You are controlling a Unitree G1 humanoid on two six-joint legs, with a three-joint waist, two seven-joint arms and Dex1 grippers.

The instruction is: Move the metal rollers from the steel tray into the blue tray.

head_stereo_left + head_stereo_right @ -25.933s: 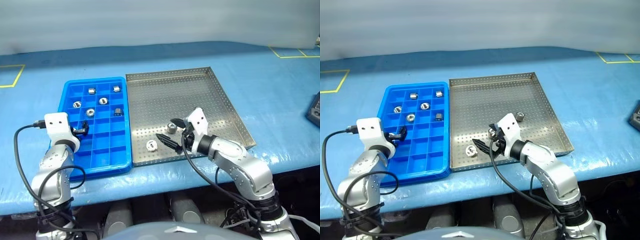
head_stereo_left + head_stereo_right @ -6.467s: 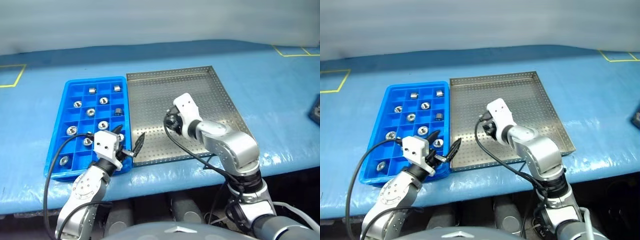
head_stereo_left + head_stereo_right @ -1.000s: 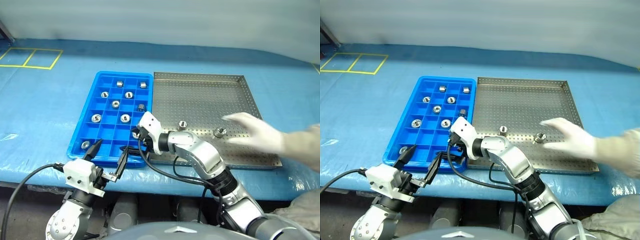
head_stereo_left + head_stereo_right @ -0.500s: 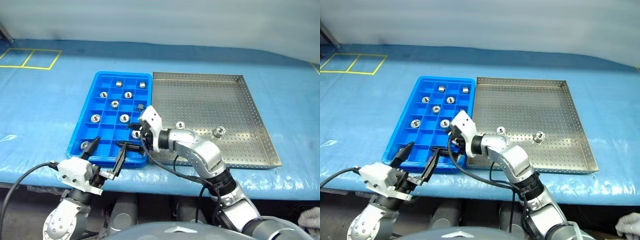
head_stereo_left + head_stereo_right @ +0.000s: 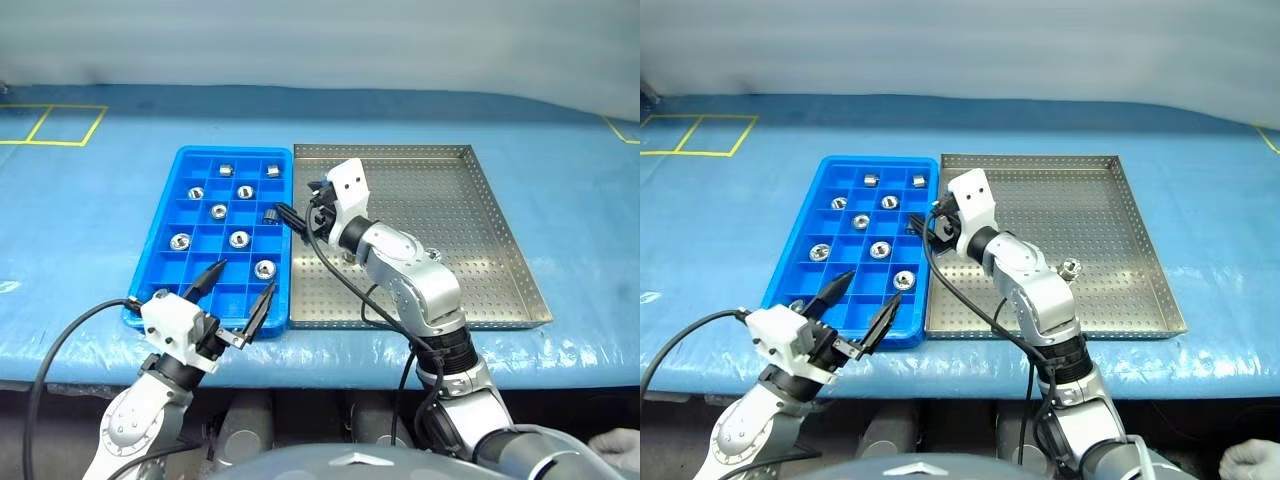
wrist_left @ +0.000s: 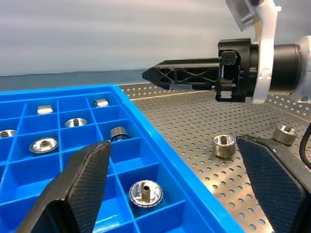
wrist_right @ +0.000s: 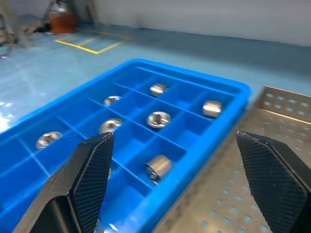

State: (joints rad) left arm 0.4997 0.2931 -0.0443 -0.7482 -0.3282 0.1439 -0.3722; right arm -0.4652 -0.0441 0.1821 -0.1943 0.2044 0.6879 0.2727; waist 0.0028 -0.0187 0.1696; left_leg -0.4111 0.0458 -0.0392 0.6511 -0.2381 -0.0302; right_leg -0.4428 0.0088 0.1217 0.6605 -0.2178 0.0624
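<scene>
The left gripper (image 5: pixel 237 293) hovers over the near edge of the blue tray (image 5: pixel 160 270), its two black fingers spread wide with nothing between them. The tray lies on the blue surface (image 5: pixel 80 230), with its long right side against the steel tray (image 5: pixel 500 250).

Rollers (image 5: pixel 264 268) sit singly in the blue compartments: one just ahead of the left gripper, two in the row beyond it, then one more, and four in the two farthest rows. Another lies on its side in the right-hand column (image 7: pixel 158 166), next to the rim shared with the steel tray.

The right gripper (image 5: pixel 297 220) reaches level across that shared rim from the steel tray's side, its fingers wide apart and empty, one tip above the blue tray's right column, the other over the steel tray.

Two rollers are in the steel tray: one (image 6: pixel 224 145) under the right arm, the other (image 5: pixel 1070 268) to its right, toward the tray's middle. Both stand on end.
</scene>
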